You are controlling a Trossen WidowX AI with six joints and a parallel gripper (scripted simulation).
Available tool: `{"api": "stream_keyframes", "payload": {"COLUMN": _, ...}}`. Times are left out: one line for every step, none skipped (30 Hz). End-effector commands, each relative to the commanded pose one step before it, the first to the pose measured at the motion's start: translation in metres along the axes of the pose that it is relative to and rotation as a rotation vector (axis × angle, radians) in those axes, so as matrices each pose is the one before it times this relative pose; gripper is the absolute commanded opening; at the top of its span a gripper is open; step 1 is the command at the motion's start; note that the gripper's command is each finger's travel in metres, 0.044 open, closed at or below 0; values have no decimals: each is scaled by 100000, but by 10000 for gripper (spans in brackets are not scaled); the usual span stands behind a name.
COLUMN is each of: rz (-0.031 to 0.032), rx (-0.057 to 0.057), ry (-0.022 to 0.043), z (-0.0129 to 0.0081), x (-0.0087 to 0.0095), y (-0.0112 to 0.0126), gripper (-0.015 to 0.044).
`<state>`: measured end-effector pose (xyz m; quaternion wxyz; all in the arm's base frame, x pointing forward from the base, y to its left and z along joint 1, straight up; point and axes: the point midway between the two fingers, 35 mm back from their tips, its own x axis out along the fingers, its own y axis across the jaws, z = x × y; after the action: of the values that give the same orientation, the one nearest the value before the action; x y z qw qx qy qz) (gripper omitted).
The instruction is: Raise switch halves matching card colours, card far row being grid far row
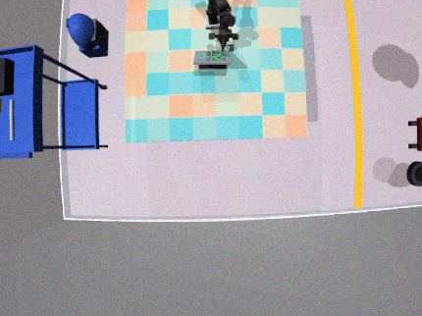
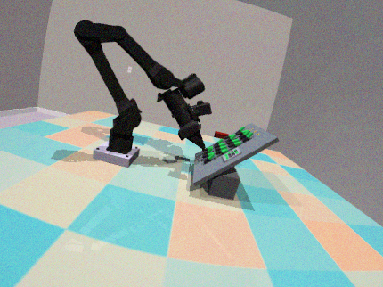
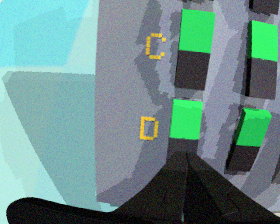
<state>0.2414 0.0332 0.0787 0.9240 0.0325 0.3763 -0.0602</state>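
Closed gripper (image 3: 184, 175) tip sits right on the dark near half of the D switch (image 3: 185, 122), green half showing. C switch (image 3: 195, 47) is just beyond, on the grey panel (image 3: 121, 97).

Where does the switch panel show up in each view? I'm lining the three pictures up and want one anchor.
Top: the switch panel sits upper centre on the checkered mat, just below the gripper.
Exterior: right of centre, tilted on a dark block, closed fingertips at its near edge.
Wrist: fills the right side, rows lettered C and D.
Shared landmark: the green switch halves.
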Motion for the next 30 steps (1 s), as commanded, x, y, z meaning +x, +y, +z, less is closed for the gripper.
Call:
{"api": "stream_keyframes", "payload": {"rz": 320, "rx": -408, "ry": 253, "z": -75, "x": 28, "y": 36, "gripper": 0}}
{"api": "stream_keyframes", "payload": {"rz": 0, "rx": 0, "ry": 0, "z": 0, "x": 0, "y": 0, "gripper": 0}}
{"api": "stream_keyframes", "payload": {"rz": 0, "rx": 0, "ry": 0, "z": 0, "x": 0, "y": 0, "gripper": 0}}
{"api": "stream_keyframes", "payload": {"rz": 0, "rx": 0, "ry": 0, "z": 0, "x": 0, "y": 0, "gripper": 0}}
{"api": "stream_keyframes", "payload": {"rz": 0, "rx": 0, "ry": 0, "z": 0, "x": 0, "y": 0, "gripper": 0}}
{"api": "stream_keyframes", "payload": {"rz": 0, "rx": 0, "ry": -1, "z": 0, "x": 13, "y": 0, "gripper": 0}}
{"api": "stream_keyframes", "payload": {"rz": 0, "rx": 0, "ry": -1, "z": 0, "x": 13, "y": 0, "gripper": 0}}
{"api": "stream_keyframes", "payload": {"rz": 0, "rx": 0, "ry": -1, "z": 0, "x": 13, "y": 0, "gripper": 0}}
{"api": "stream_keyframes", "payload": {"rz": 0, "rx": 0, "ry": -1, "z": 0, "x": 13, "y": 0, "gripper": 0}}
{"api": "stream_keyframes", "payload": {"rz": 0, "rx": 0, "ry": -1, "z": 0, "x": 13, "y": 0, "gripper": 0}}
{"api": "stream_keyframes", "payload": {"rz": 0, "rx": 0, "ry": -1, "z": 0, "x": 13, "y": 0, "gripper": 0}}
{"api": "stream_keyframes", "payload": {"rz": 0, "rx": 0, "ry": -1, "z": 0, "x": 13, "y": 0, "gripper": 0}}
{"api": "stream_keyframes", "payload": {"rz": 0, "rx": 0, "ry": -1, "z": 0, "x": 13, "y": 0, "gripper": 0}}
{"api": "stream_keyframes", "payload": {"rz": 0, "rx": 0, "ry": -1, "z": 0, "x": 13, "y": 0, "gripper": 0}}
{"api": "stream_keyframes", "payload": {"rz": 0, "rx": 0, "ry": -1, "z": 0, "x": 13, "y": 0, "gripper": 0}}
{"api": "stream_keyframes", "payload": {"rz": 0, "rx": 0, "ry": -1, "z": 0, "x": 13, "y": 0, "gripper": 0}}
{"api": "stream_keyframes", "payload": {"rz": 0, "rx": 0, "ry": -1, "z": 0, "x": 13, "y": 0, "gripper": 0}}
{"api": "stream_keyframes", "payload": {"rz": 0, "rx": 0, "ry": -1, "z": 0, "x": 13, "y": 0, "gripper": 0}}
{"api": "stream_keyframes", "payload": {"rz": 0, "rx": 0, "ry": -1, "z": 0, "x": 13, "y": 0, "gripper": 0}}
{"api": "stream_keyframes", "payload": {"rz": 0, "rx": 0, "ry": -1, "z": 0, "x": 13, "y": 0, "gripper": 0}}
{"api": "stream_keyframes", "payload": {"rz": 0, "rx": 0, "ry": -1, "z": 0, "x": 13, "y": 0, "gripper": 0}}
{"api": "stream_keyframes", "payload": {"rz": 0, "rx": 0, "ry": -1, "z": 0, "x": 13, "y": 0, "gripper": 0}}
{"api": "stream_keyframes", "payload": {"rz": 0, "rx": 0, "ry": -1, "z": 0, "x": 13, "y": 0, "gripper": 0}}
{"api": "stream_keyframes", "payload": {"rz": 0, "rx": 0, "ry": -1, "z": 0, "x": 13, "y": 0, "gripper": 0}}
{"api": "stream_keyframes", "payload": {"rz": 0, "rx": 0, "ry": -1, "z": 0, "x": 13, "y": 0, "gripper": 0}}
{"api": "stream_keyframes", "payload": {"rz": 0, "rx": 0, "ry": -1, "z": 0, "x": 13, "y": 0, "gripper": 0}}
{"api": "stream_keyframes", "payload": {"rz": 0, "rx": 0, "ry": -1, "z": 0, "x": 13, "y": 0, "gripper": 0}}
{"api": "stream_keyframes", "payload": {"rz": 0, "rx": 0, "ry": -1, "z": 0, "x": 13, "y": 0, "gripper": 0}}
{"api": "stream_keyframes", "payload": {"rz": 0, "rx": 0, "ry": -1, "z": 0, "x": 13, "y": 0, "gripper": 0}}
{"api": "stream_keyframes", "payload": {"rz": 0, "rx": 0, "ry": -1, "z": 0, "x": 13, "y": 0, "gripper": 0}}
